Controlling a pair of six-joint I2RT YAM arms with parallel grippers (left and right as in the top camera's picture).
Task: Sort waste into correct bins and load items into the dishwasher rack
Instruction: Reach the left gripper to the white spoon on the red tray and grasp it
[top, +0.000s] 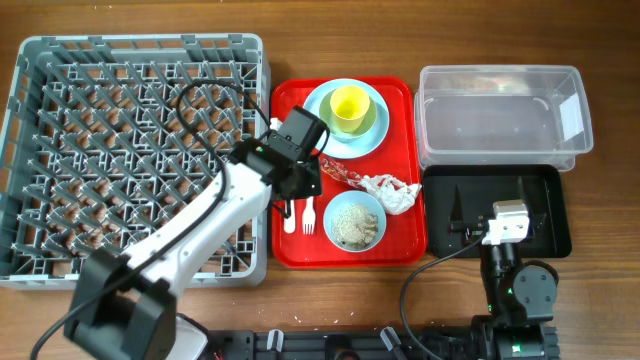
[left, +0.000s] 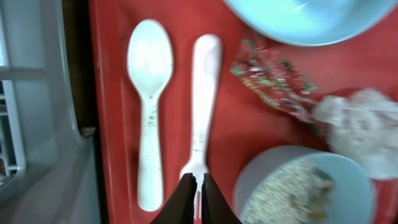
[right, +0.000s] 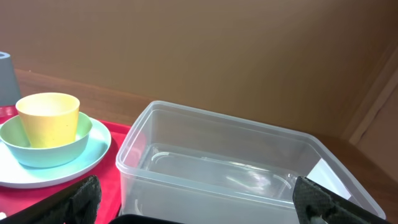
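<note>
Now my left gripper (left: 195, 186) hovers pressed together over the fork (left: 202, 99); next I must spread it and pinch the handle. Right gripper (right: 199, 202) rests spread.

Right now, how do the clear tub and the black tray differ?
The clear tub is see-through and deep-walled; the black tray is opaque and shallow. The tub carries a white label; the tray shows none. The right tool hangs over the tray, not the tub. Both are rectangular.

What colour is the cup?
Yellow; the cup shows best in the right wrist view.
</note>
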